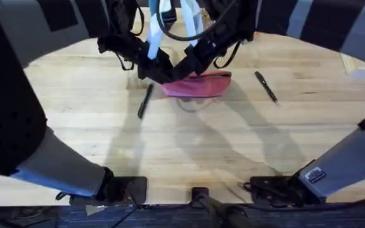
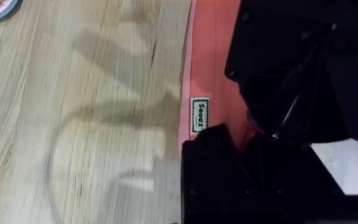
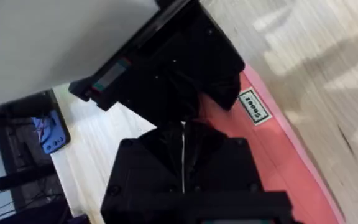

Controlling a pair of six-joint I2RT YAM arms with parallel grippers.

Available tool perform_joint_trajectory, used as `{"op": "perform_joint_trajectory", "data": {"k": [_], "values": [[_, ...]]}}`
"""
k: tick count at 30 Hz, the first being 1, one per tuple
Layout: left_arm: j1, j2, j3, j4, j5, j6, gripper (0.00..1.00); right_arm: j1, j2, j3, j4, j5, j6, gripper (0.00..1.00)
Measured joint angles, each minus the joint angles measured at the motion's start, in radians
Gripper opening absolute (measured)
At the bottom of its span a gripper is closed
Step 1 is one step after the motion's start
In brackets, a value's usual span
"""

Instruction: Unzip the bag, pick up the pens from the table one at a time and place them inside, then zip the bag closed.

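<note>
The pink bag (image 1: 201,84) lies on the table (image 1: 189,145) at the far middle, its white label (image 2: 199,115) facing up. Both grippers meet at the bag's left end. My left gripper (image 1: 162,71) comes in from the left, and in the left wrist view (image 2: 244,134) it is shut on the bag's edge. My right gripper (image 1: 186,67) comes in from the right, and its fingers (image 3: 166,155) are pressed together over the bag (image 3: 278,168); what they pinch is hidden. One black pen (image 1: 145,100) lies left of the bag, another pen (image 1: 266,87) to its right.
A faint ring mark (image 1: 194,104) shows on the wood in front of the bag. The arm bases (image 1: 125,189) sit at the near edge, with cables beside them. Wide bare wood lies between the bases and the bag.
</note>
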Motion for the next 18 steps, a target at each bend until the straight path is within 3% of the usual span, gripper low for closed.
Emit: {"op": "perform_joint_trajectory", "data": {"k": [3,5,11,13,18], "values": [[0.0,0.0,0.0,0.0,0.001,0.0,0.042,-0.008,0.0,0.0,-0.001,-0.008,0.005,0.032],[0.0,0.0,0.0,-0.002,0.003,0.0,0.042,-0.016,-0.003,0.0,0.001,-0.018,0.013,0.107],[-0.002,0.0,0.0,-0.005,0.008,0.003,0.042,-0.055,-0.066,0.0,0.007,-0.031,0.017,0.945],[-0.002,0.0,0.0,-0.005,0.008,0.003,0.042,-0.068,-0.099,0.0,0.002,-0.035,0.018,0.993],[-0.002,0.0,0.0,-0.005,0.009,0.003,0.042,-0.118,-0.162,0.002,-0.071,-0.004,0.018,0.996]]}}
